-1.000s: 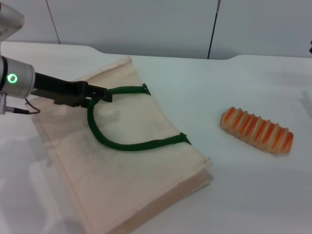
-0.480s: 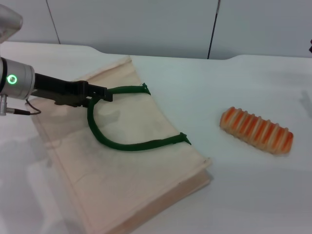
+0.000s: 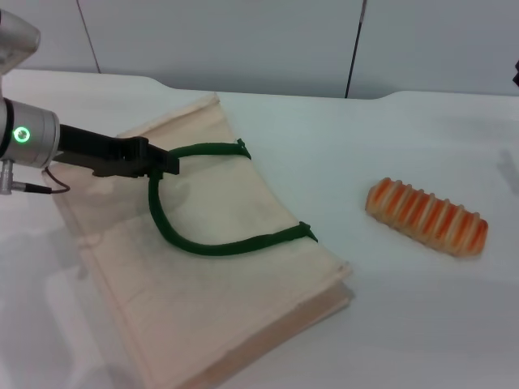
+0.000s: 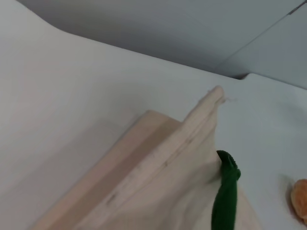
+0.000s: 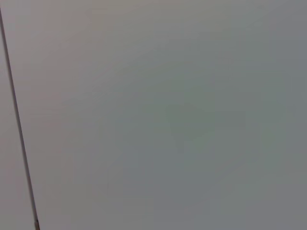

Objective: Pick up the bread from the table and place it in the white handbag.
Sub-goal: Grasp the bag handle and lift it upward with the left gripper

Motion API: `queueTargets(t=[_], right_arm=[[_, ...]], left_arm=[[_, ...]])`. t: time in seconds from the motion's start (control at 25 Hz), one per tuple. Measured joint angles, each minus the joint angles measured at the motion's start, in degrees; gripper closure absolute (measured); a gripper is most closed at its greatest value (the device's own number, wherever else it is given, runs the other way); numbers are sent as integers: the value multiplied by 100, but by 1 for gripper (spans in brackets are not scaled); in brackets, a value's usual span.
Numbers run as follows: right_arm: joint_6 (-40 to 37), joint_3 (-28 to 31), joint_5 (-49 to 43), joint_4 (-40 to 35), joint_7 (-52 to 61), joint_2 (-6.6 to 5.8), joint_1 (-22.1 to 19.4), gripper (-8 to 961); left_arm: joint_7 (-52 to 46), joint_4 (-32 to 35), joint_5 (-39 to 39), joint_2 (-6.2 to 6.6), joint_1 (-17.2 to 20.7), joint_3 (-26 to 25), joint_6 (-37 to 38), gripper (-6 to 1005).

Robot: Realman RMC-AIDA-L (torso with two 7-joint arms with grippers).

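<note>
The bread (image 3: 427, 217), a cream-tan loaf with orange-red ridges, lies on the white table (image 3: 413, 324) at the right. The white handbag (image 3: 227, 292) lies flat at the left and middle, its dark green handle (image 3: 211, 245) looping over its top face. My left gripper (image 3: 168, 162) reaches in from the left over the bag and is closing on the upper end of the handle loop. The left wrist view shows the bag's upper edge (image 4: 158, 172), a piece of the handle (image 4: 225, 196) and an edge of the bread (image 4: 301, 199). My right gripper is out of view.
A grey wall with panel seams (image 3: 353, 49) runs behind the table's far edge. The right wrist view shows only that wall. White tabletop lies between the bag and the bread.
My left gripper has closed further on the handle, and the handle loop has shifted slightly. The bread has not moved.
</note>
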Motion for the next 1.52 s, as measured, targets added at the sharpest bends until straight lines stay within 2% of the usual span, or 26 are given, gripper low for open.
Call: queueTargets(t=[0.04,0.32,0.48,0.6,1.0,1.2,1.52], right_arm=[[-1,0,0,0,0,0,0,60],[-21,0,0,0,0,-1,-15,60],[-24,0,0,0,0,-7,-34,60],[-24,0,0,0,0,-8,-36,60],[-24,5,4,-5,0,-9,-48,59],[-23,9,9,-9,0,-9,-56,60],[-21,9,9,-9,0,-9,-67,60]], left_arm=[[14,0,-3,1,0,0,0,544],[271,0,-187,-37,-10,1,5,695],[870,-4,-946,-31,89,0,168,782],[1481,-15,-1632,64,139,0,565,867],[2182,-46,-2440,484,136,9,1826,863],[2326,-77,-2489,654,54,9,2484,861],[2224,-488,-2152,752,-70,8,3336,857]])
